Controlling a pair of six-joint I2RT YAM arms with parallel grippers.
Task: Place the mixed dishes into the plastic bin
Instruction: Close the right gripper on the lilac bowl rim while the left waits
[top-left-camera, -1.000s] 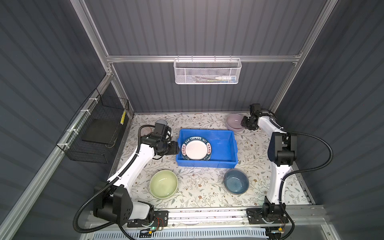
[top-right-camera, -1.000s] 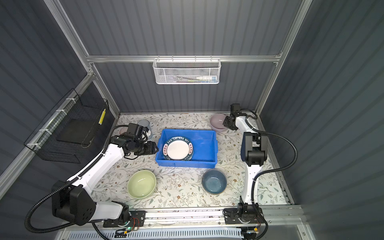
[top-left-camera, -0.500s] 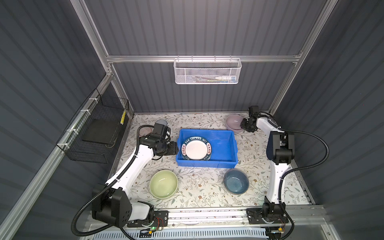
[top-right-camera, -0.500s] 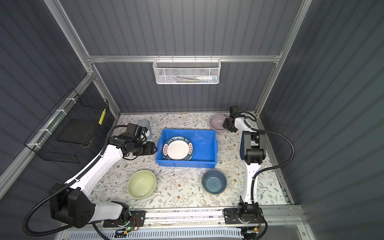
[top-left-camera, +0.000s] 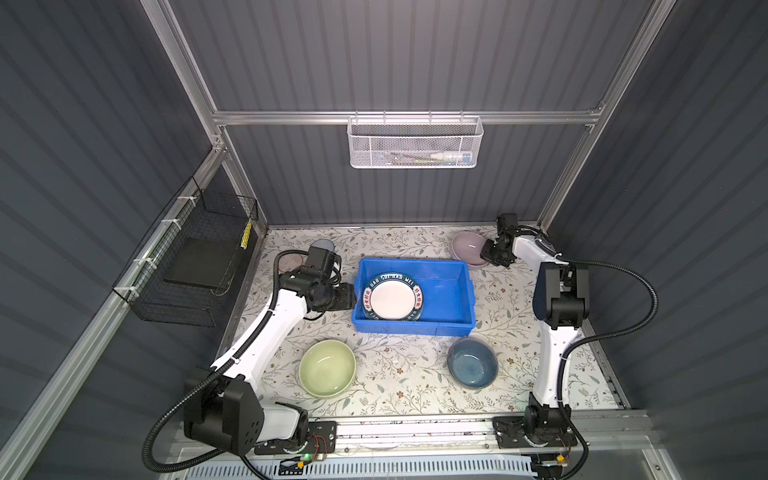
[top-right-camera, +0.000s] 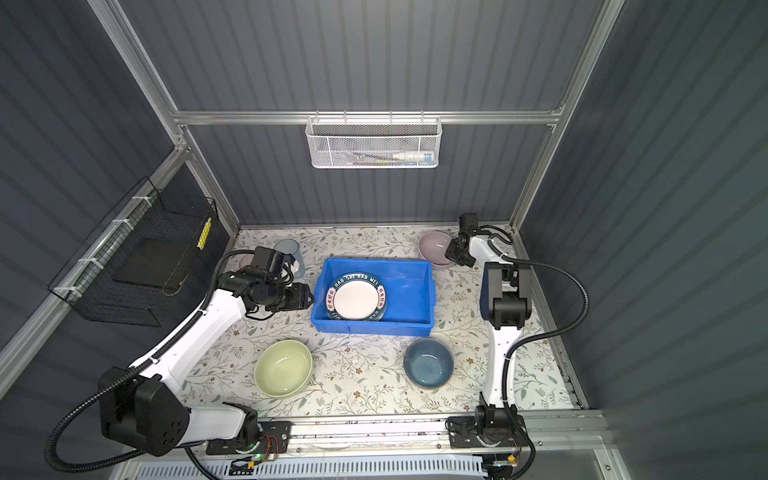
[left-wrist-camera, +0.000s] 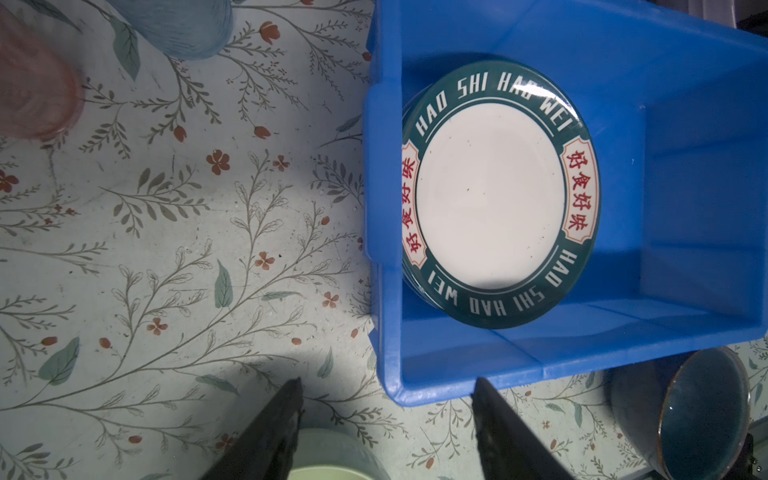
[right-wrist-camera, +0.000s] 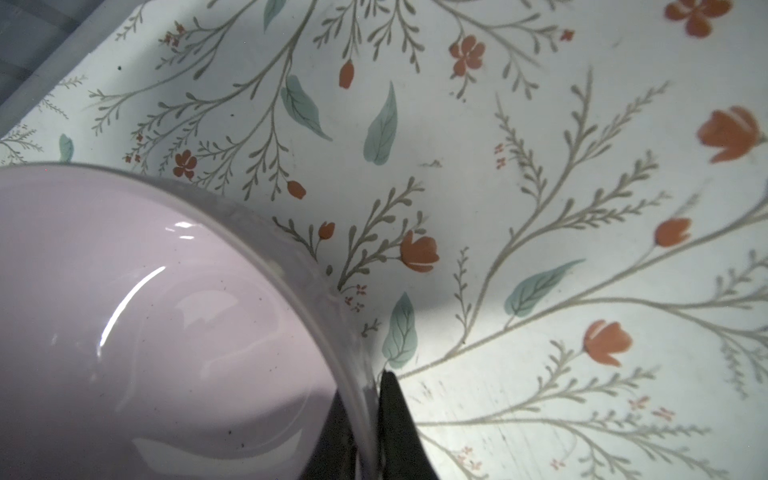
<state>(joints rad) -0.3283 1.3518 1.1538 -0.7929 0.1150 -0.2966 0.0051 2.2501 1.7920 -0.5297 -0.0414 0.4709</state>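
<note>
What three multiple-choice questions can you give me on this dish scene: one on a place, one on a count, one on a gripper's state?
1. Where is the lettered plate? A. in the blue bin B. on the table C. in the white mesh basket
2. How many bowls are outside the bin? A. one B. two C. three
3. The right gripper is: A. open over the bin B. shut on the pink bowl rim C. holding a tumbler

A: the plate sits inside the bin's walls.
C: the green bowl, blue bowl and pink bowl are all outside it.
B: its fingers pinch the pink rim in the right wrist view.
</note>
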